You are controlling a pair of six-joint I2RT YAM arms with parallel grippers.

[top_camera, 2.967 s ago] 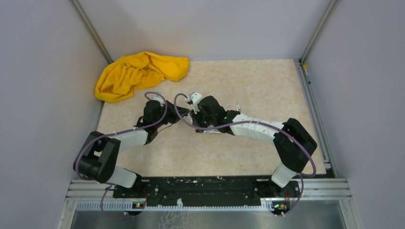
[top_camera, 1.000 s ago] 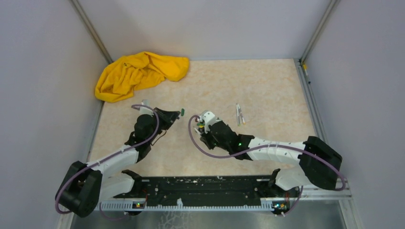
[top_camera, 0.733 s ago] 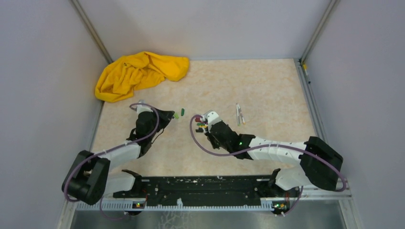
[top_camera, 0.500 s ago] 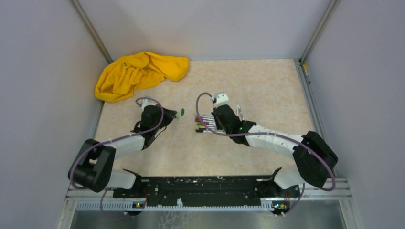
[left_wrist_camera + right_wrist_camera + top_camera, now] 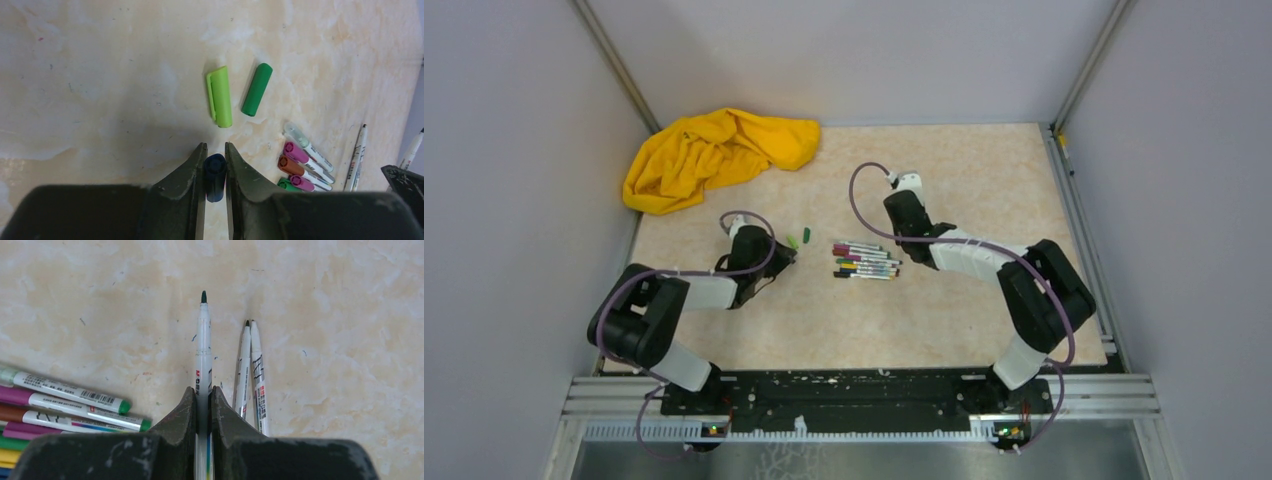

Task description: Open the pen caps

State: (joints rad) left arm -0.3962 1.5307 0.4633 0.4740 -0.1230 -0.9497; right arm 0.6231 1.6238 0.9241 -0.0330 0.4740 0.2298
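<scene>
Dark blue cap point(image 5: 215, 172) sits between the fingers of your left gripper point(image 5: 215, 150). The jaws are opening, so it's being let go; can't tell if it's touching the table point(image 5: 100, 75) or just off it. Just beyond the fingertips lie two loose caps, side by side but apart, both flat on the table. In the left wrist view the light green cap point(image 5: 219, 96) is on the left and the dark green cap point(image 5: 257, 89) on the right. Further right is your bunch of capped pens point(image 5: 302, 165), packed together, with cap ends in pink-purple, brown-orange, green and one pale. Your right gripper point(image 5: 203, 390) is closed tight on an uncapped pen point(image 5: 203, 350); its barrel runs straight out ahead between the jaws, dark green tip bare. Just right of it lie two other uncapped pens point(image 5: 252, 375), close at the tips but spreading apart toward the other ends, tips pointing the same way. The capped bunch shows at lower left of that view, near the held pen but not touching it. In the top view the bunch lies mid-table between your two arms. Yellow cloth point(image 5: 714, 155) is crumpled in the far left corner, well apart from everything.
</scene>
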